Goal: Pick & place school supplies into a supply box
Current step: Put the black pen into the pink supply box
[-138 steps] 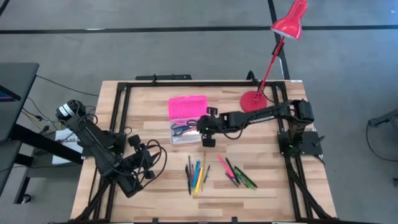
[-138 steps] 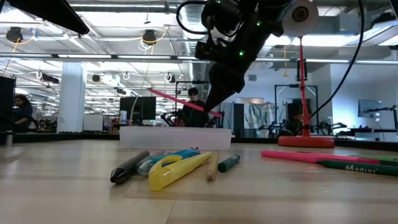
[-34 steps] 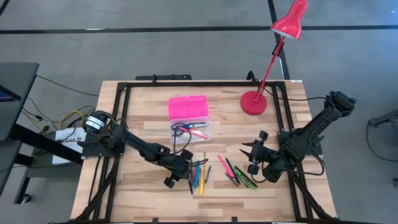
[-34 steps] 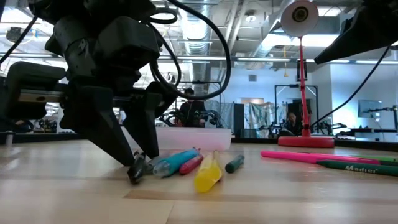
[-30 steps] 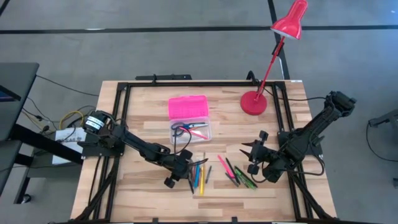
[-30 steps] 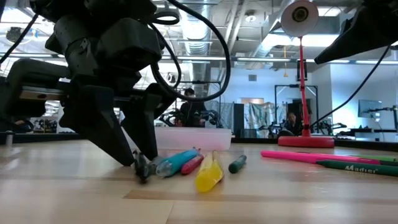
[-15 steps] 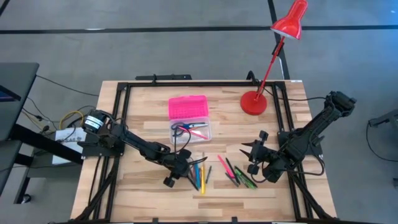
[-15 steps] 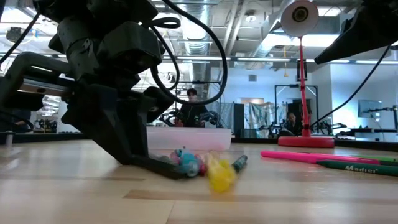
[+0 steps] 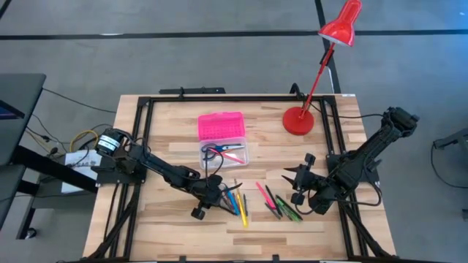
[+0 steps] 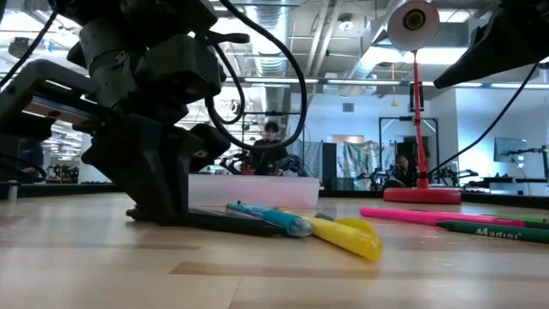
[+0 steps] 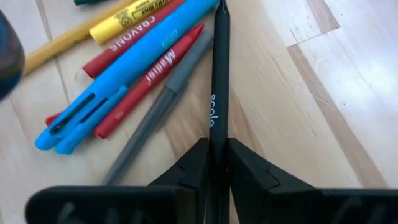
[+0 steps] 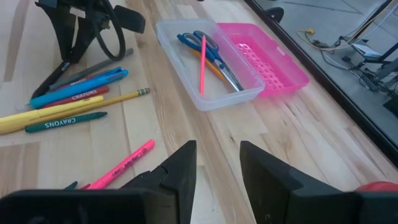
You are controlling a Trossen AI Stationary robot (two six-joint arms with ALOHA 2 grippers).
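Note:
My left gripper (image 9: 217,196) is low over the table's middle, shut on a black pen (image 11: 217,74) at the edge of a loose pile of supplies: a blue pen (image 11: 124,81), a red crayon (image 11: 146,78), a grey pen (image 11: 152,118) and a yellow one (image 10: 343,236). The supply box's clear base (image 9: 225,155) holds blue-handled scissors (image 12: 208,50) and a pink pencil (image 12: 202,62). Its pink lid (image 9: 220,125) lies open behind it. My right gripper (image 12: 217,165) hangs open above the table's right side, next to more markers (image 9: 281,204). My left gripper pinches the black pen between its two fingers at the end nearest the gripper (image 11: 216,134). The fingers slant down from the table's left and run along the pen. The pen lies flat on the table (image 10: 236,225), pointing away from the fingers.
A red desk lamp stands with its base (image 9: 298,119) at the table's far right. A pink marker (image 12: 121,165) and a green crayon (image 12: 65,123) lie between the two piles. Bare wood lies along the near edge (image 9: 241,241).
My left gripper has moved down and across, tipped lower, rolled a little and shut on the black pen. The pile beside it has been swept round: the blue pen and the yellow one, which pointed toward the near edge, now lie slanted across the table.

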